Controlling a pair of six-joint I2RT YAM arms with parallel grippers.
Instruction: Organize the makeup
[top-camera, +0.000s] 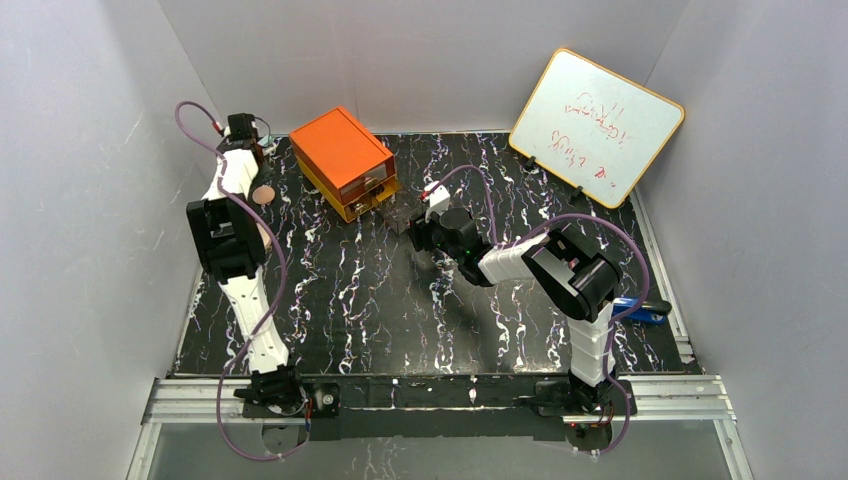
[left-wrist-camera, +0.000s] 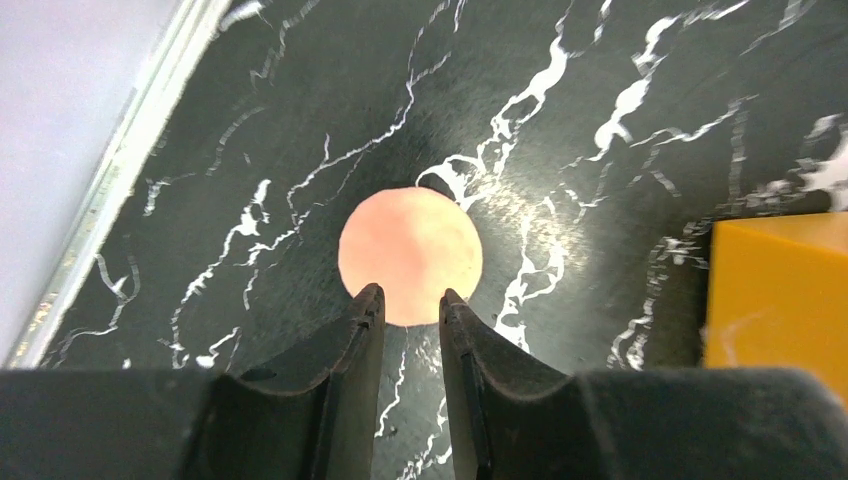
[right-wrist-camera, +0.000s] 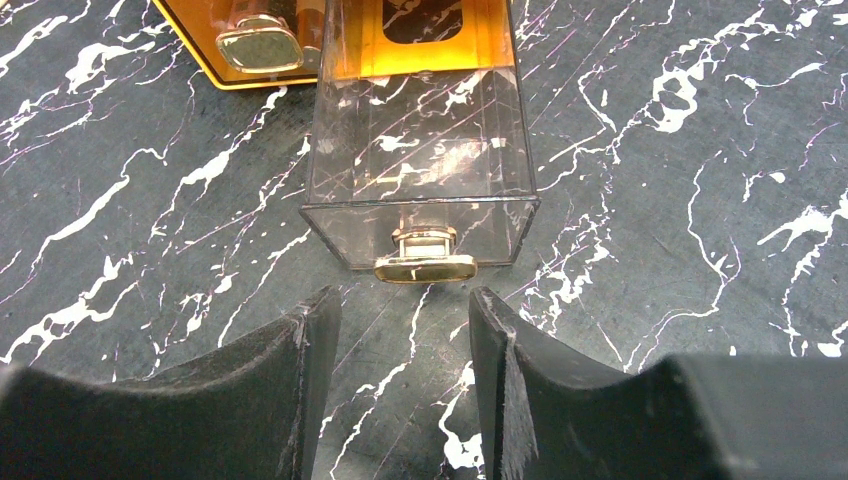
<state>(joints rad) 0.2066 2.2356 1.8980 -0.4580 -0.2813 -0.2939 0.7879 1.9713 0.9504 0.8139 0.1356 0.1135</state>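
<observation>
A round peach-pink disc (left-wrist-camera: 410, 255) lies flat on the black marbled table; it also shows in the top view (top-camera: 263, 194) at the far left. My left gripper (left-wrist-camera: 410, 297) hovers just over its near edge, jaws narrowly apart and holding nothing. My right gripper (right-wrist-camera: 405, 300) is open and empty just in front of the gold handle (right-wrist-camera: 425, 262) of a clear drawer (right-wrist-camera: 420, 170), which is pulled out of the orange organizer box (top-camera: 345, 160) and looks empty. The pale-pink stick and the gold-brown tube are out of view.
A second closed drawer with a gold handle (right-wrist-camera: 260, 45) sits left of the open one. A whiteboard (top-camera: 597, 125) leans at the back right. A blue stapler-like object (top-camera: 640, 308) lies at the right table edge behind the right arm. White walls enclose the table.
</observation>
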